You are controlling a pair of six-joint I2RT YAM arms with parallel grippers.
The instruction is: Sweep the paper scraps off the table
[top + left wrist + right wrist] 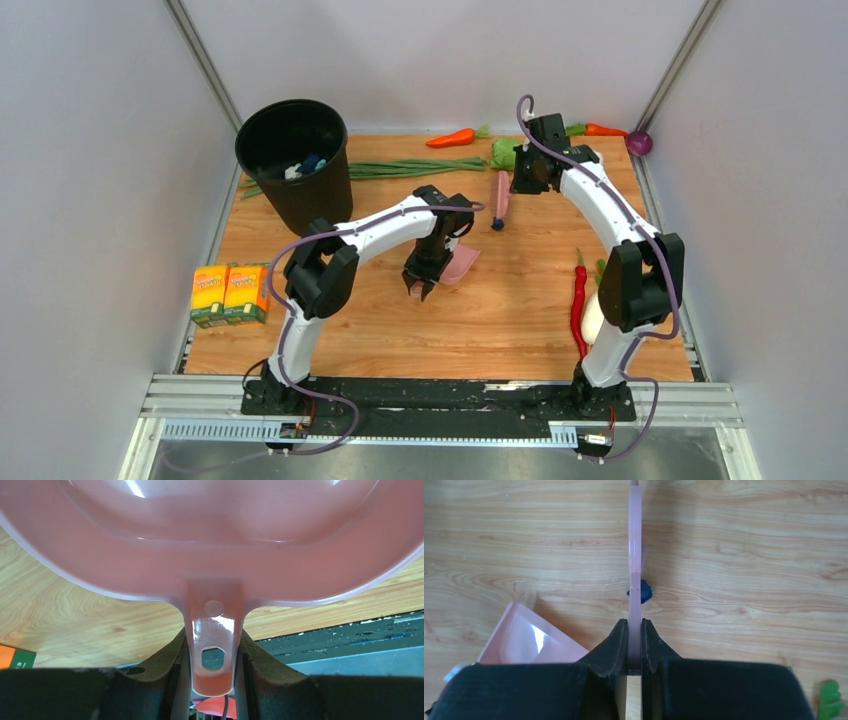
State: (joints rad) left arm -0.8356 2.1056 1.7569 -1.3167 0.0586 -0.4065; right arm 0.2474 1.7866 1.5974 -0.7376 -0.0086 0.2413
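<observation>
One dark navy paper scrap lies on the wood table just below the tip of the pink brush. My right gripper is shut on the brush. In the right wrist view the brush stands edge-on between my right gripper's jaws, and the scrap touches its right side. My left gripper is shut on the handle of the pink dustpan, left of the scrap. In the left wrist view the pan fills the top and my gripper clamps its handle. More navy wads lie in the black bin.
The bin stands at the back left beside green onions. A carrot, lettuce, a second carrot and a purple ball line the back. A red chili lies right, two juice boxes left.
</observation>
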